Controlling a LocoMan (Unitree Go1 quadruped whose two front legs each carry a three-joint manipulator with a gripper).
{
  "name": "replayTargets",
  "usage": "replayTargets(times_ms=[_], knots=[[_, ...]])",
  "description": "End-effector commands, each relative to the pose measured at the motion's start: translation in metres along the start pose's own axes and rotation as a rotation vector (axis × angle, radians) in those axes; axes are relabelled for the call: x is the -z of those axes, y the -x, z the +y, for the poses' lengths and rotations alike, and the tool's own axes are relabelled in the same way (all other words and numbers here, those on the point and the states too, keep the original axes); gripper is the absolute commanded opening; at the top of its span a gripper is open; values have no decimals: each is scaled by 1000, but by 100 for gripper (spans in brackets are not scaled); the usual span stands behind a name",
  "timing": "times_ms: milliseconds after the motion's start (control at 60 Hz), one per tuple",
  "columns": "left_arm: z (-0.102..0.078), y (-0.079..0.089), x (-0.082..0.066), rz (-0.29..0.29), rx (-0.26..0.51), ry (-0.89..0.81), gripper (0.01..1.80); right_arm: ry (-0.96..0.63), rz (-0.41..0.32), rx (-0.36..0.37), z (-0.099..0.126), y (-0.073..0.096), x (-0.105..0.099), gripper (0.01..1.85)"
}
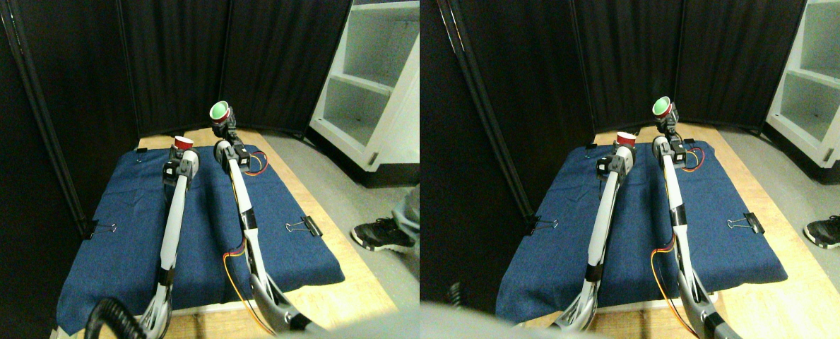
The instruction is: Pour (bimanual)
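Observation:
A small red cup (183, 143) with a pale rim stands upright at the tip of my left manipulator, and my left gripper (181, 157) sits right under it, holding it above the blue cloth (130, 233). My right gripper (222, 127) is raised higher and just to the right, shut on a green cup (220, 111). That green cup is tilted, its open mouth facing up and toward the camera. The two cups are a short gap apart, the green one above and to the right of the red one.
The blue cloth is clipped to a wooden board (349, 296) by binder clips (305, 226). Black curtains (179, 63) close the back and left. A white shelf unit (374, 85) stands at the right. A person's shoe (381, 235) rests on the floor beside the board.

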Motion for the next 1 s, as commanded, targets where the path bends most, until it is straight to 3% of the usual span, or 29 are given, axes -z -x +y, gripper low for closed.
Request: replayTargets(times_ms=[17,633,1000], knots=[[-7,-2,3,17,27,-3,33,20,-12,-40,10,-1,-2,33],[-19,-7,6,91,23,15,33,154,38,-22,19,-2,5,33],[-29,-2,15,121,17,26,33,187,82,-78,32,-4,12,33]])
